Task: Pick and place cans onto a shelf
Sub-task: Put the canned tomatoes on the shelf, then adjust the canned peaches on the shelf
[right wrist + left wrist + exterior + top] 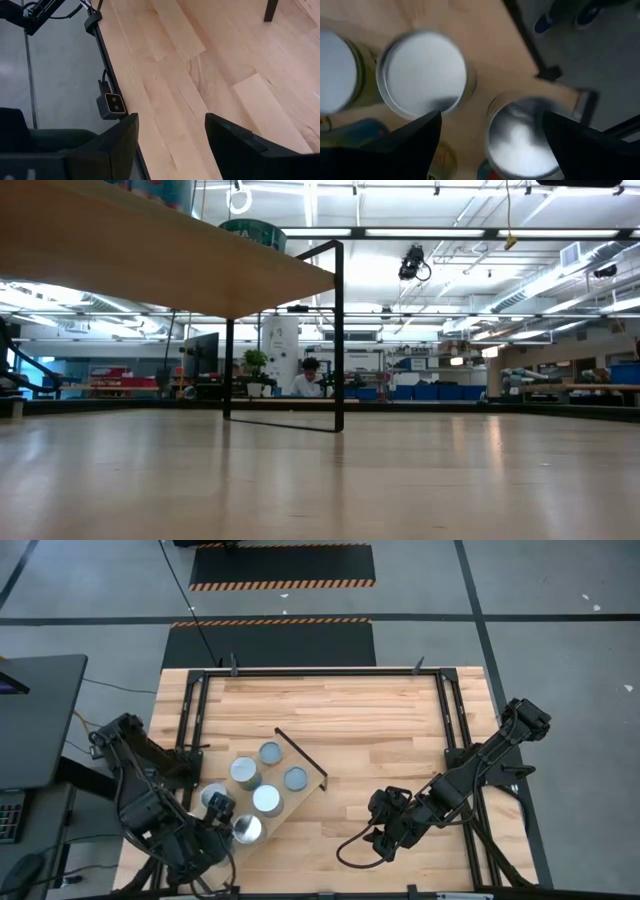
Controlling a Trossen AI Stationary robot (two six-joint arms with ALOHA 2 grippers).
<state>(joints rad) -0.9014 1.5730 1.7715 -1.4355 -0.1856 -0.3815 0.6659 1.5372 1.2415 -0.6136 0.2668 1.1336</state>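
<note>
Desk: a butcher-block top (380, 730) of pale wood strips, bare over most of its area, bounded by a thin black frame (447, 710).
Shelf: a light plywood board (300, 762) with a black edge, set at an angle on the desk's left-front part; in the low view it stands raised on thin black legs (339, 340).
Cans: six silver tops show on the shelf from above: one (270, 753), one (245, 772), one (295, 778), one (267, 800), one (215, 798) and one (246, 829) nearest the board's front end.
Left end effector: (222, 810) over the front cans, fingers (415, 137) spread wide, with a can (522, 140) between them and untouched; another can (422, 72) lies just beyond.
Right end effector: (385, 832) high over bare desk at the right-front, well apart from the shelf, fingers (117, 142) spread and empty.
Floor: grey, with dark mats (282, 565) edged in orange-black stripes beyond the desk.
Room: a large workshop with ceiling strip lights (440, 232), blue bins (440, 392) and a person (308, 378) seated far off.
</note>
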